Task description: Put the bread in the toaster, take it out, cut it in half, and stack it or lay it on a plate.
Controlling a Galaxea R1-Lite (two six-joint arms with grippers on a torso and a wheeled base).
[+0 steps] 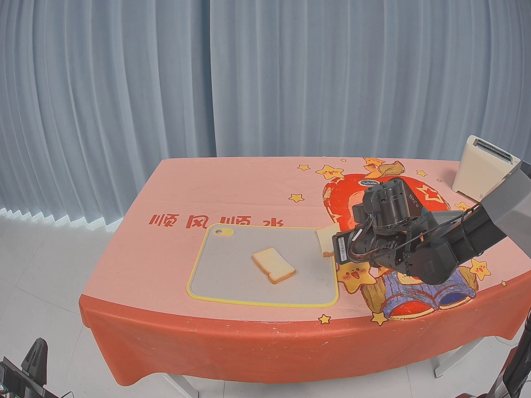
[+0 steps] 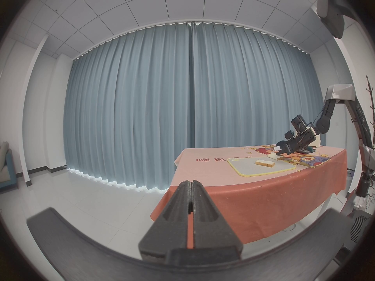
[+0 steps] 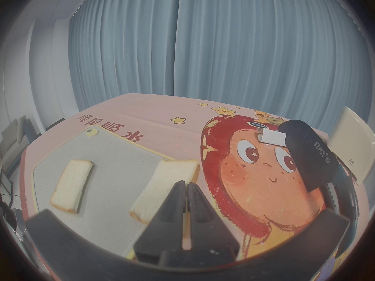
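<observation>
Two half slices of bread are in view. One half slice [image 1: 274, 265] [image 3: 72, 184] lies flat in the middle of the grey, yellow-rimmed cutting board [image 1: 232, 277]. The other half slice [image 1: 327, 239] [image 3: 164, 188] sits tilted at the board's right edge. My right gripper [image 1: 334, 245] [image 3: 186, 186] is shut, and its tips overlap that slice's near corner; whether they touch it I cannot tell. Nothing shows between the fingers. The white toaster [image 1: 484, 167] [image 3: 353, 147] stands at the table's far right. My left gripper [image 2: 190, 186] is shut and empty, low beside the table's left end.
The table carries a pink and orange cloth [image 1: 221, 194] with a cartoon print on its right half. Grey curtains hang behind it. From the left wrist view, the right gripper [image 2: 279, 149] shows far off over the cutting board [image 2: 250, 166].
</observation>
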